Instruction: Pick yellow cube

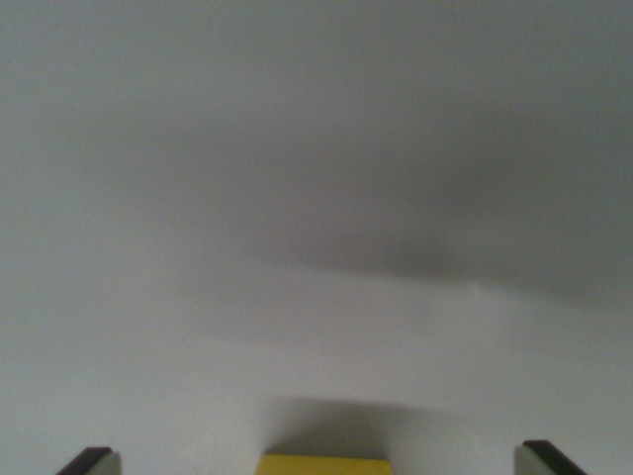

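Wrist view, single frame, heavily blurred. Most of the picture is a plain pale grey surface (198,376), with a broad, soft-edged darker band of shadow across the upper half, deepest toward the wrist view's right.

Yellow cube (324,464): only its top strip shows, cut off by the bottom edge of the picture, slightly right of centre. It lies on the grey surface. A dim rectangular shadow sits just above it in the frame, touching its upper edge.

Gripper (321,461): two fingertips enter at the bottom corners. One fingertip (91,461) is at the wrist view's left, the other at the wrist view's right. Each has a dark upper edge and a lighter face below. The jaws stand spread wide apart. The cube lies between them, roughly midway, with bare grey surface visible on both sides. Neither fingertip touches the cube in this picture.

Height of the fingertips relative to the cube cannot be judged; too little of either is in view. Cube faces, edges and any markings cannot be made out through the blur
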